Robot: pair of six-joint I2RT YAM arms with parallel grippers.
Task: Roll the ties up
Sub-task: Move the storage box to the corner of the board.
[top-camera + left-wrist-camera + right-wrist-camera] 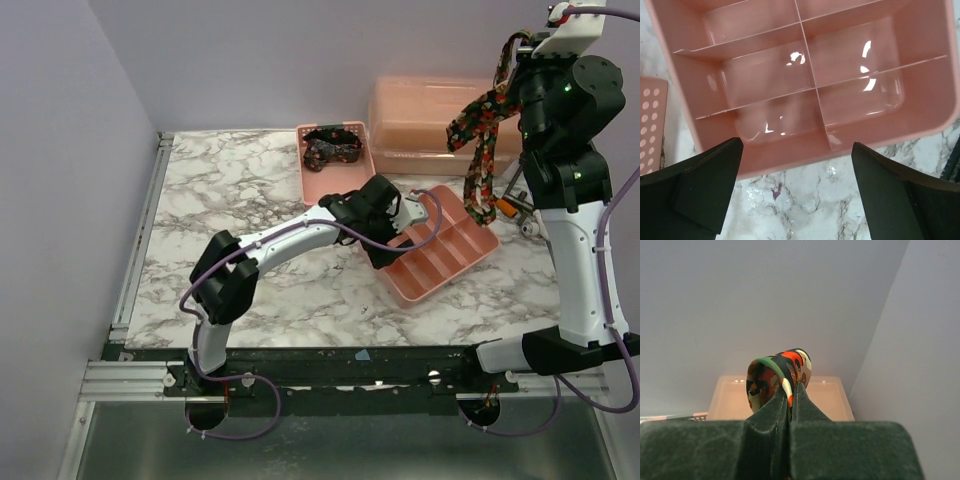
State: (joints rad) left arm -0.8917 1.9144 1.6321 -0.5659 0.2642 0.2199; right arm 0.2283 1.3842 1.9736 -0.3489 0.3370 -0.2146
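The flecked tie (478, 150) is held off the tabletop (240, 190), hanging doubled at 2 o'clock in the top view, its lower end near the divided tray (455, 262). A fold is pinched in the right gripper (790, 397), whose jaws are closed fully on the fabric. A darker tie (333, 146) lies bundled in the perforated basket (310, 180) at 12 o'clock. The left gripper (796, 145) is poised over the tray's edge, jaws spread wide and empty. For a clean roll, the tie should be lowered and laid straight on bare tabletop toward 9 o'clock, clear of the tray. Twists should be removed first; a doubled strip is likely to wind unevenly.
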